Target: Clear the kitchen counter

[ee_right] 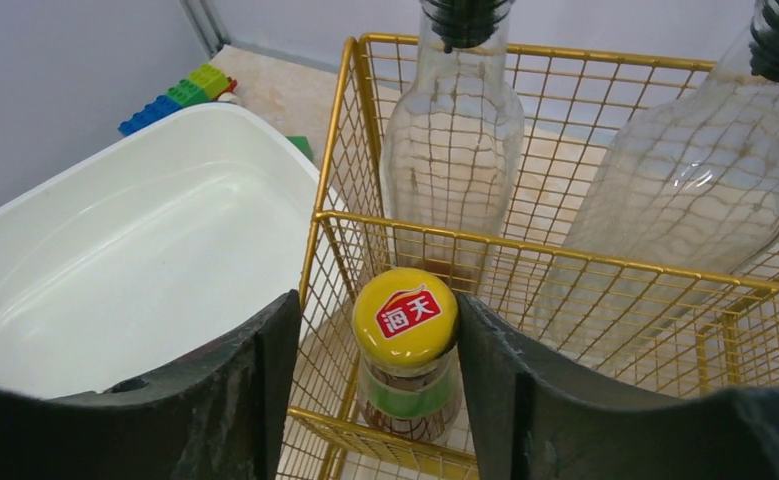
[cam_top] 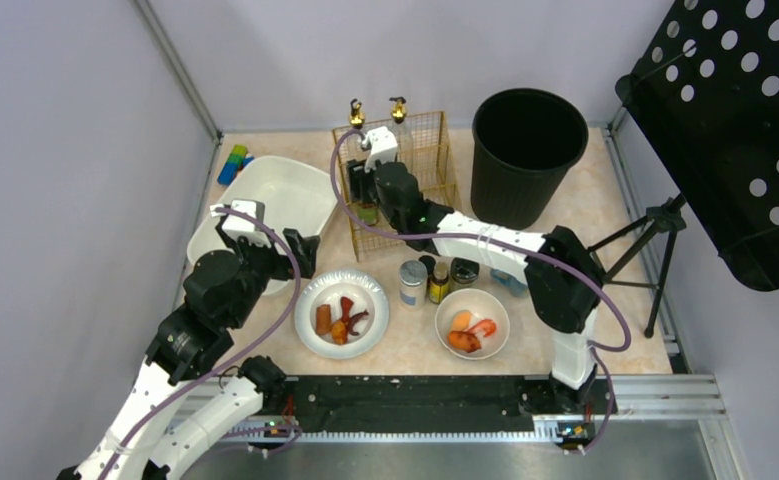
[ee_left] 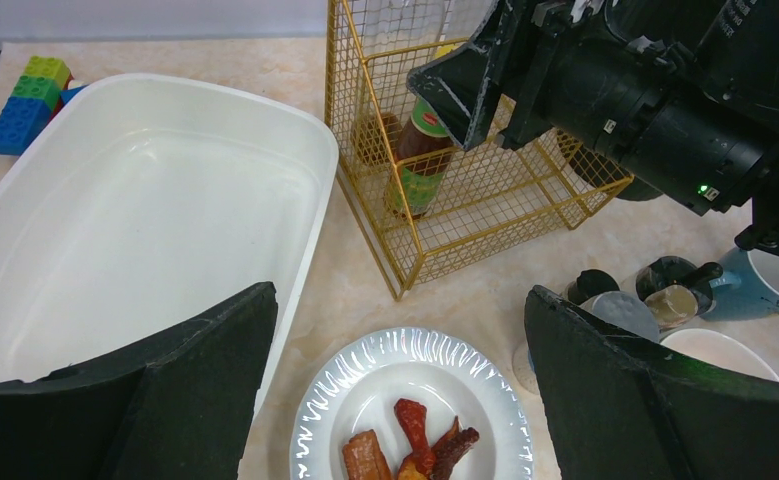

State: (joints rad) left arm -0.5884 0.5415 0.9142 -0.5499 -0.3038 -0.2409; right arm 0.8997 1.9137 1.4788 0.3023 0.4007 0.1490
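Right wrist view: the right hand (ee_right: 373, 310) straddles the yellow-capped sauce bottle (ee_right: 405, 325), which stands upright in the front compartment of the gold wire rack (ee_right: 565, 262). Its fingers are parted, one clear of the cap and the other just beside it, pinching nothing. Two clear glass bottles (ee_right: 452, 150) stand in the rack's rear compartment. The surface (cam_top: 605, 200), beige and marbled, lies under the rack and runs out from it to the grey walls. Left of the rack sits a white tub (ee_left: 145, 200), with the left hand (ee_left: 400, 300) near its rim, spread wide and empty. In front of the rack are a plate (cam_top: 310, 295), small jars (cam_top: 413, 283) and a bowl (cam_top: 495, 300); right of it is a black bin (cam_top: 525, 190). The surface is judged rigid and fixed. The bottle, probably glass, should be stiff, smooth, fairly heavy and breakable, and is best taken at the neck below the cap.
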